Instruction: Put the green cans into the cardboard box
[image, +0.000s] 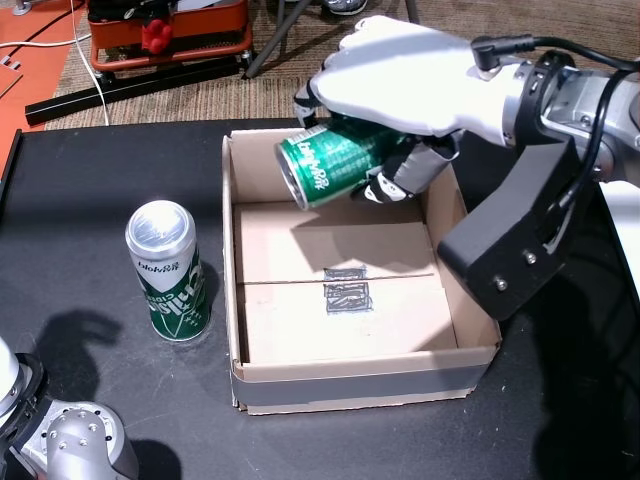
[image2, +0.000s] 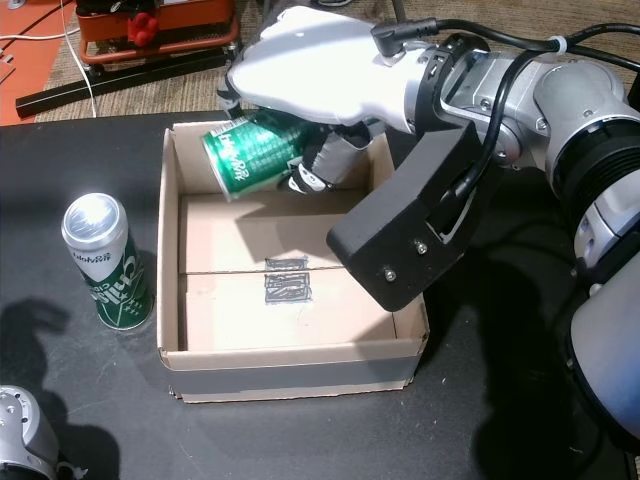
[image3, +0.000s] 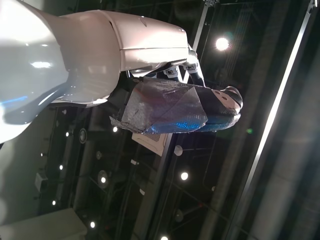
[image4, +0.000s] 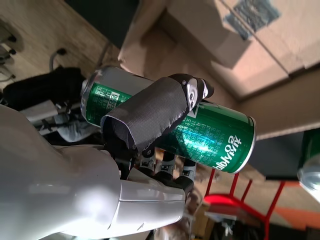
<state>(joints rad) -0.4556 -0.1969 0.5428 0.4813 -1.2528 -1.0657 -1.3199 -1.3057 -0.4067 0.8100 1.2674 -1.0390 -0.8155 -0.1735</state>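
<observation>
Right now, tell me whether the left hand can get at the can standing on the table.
Probably yes. The standing can is upright on the black table, left of the cardboard box, with nothing between it and the left hand at the near-left corner.

white Korean lettering on green cans (image: 168, 272), not legible

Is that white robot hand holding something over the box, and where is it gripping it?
Yes. The right hand holds a green can tilted on its side over the cardboard box, fingers wrapped around the can's middle, both ends free.
</observation>
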